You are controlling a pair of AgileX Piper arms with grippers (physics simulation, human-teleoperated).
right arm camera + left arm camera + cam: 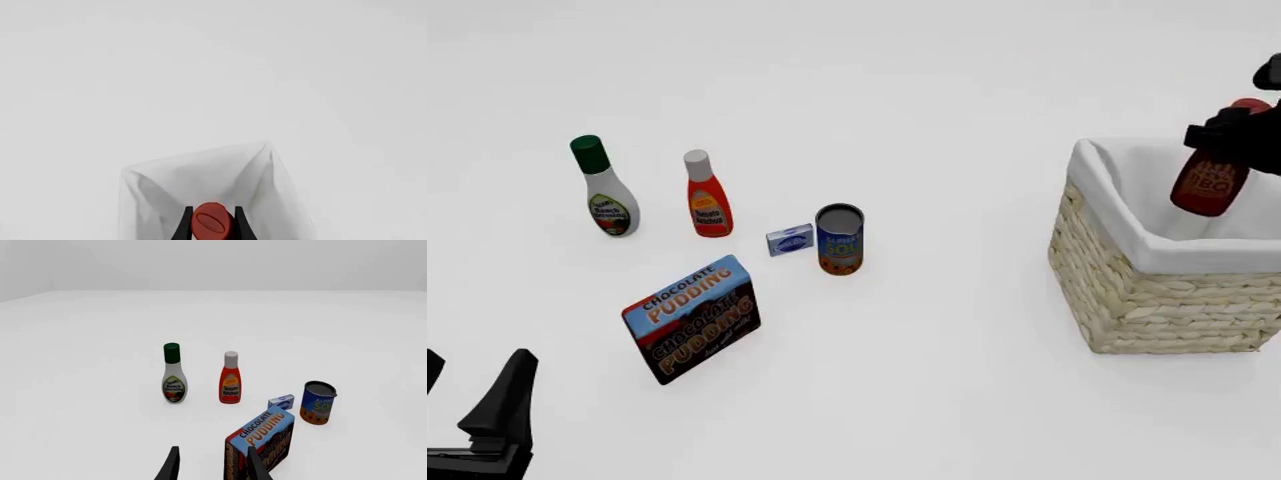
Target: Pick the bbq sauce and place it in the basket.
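The right gripper (212, 224) holds the bbq sauce (1209, 180) by its neck, tilted, above the basket (1148, 290). Far from the basket, the left gripper (212, 466) stands wide, holding nothing.

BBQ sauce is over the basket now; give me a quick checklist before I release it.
1. Right gripper shut on the bbq sauce near its cap: ok.
2. Bottle above the basket opening, over the white lining: ok.
3. Bottle upright: not ok, tilted in the front view.
4. Bottle low enough for a gentle drop: cannot tell.
5. Basket interior free of other items: ok as far as the right wrist view shows.
6. Left gripper open, far from the basket: ok.
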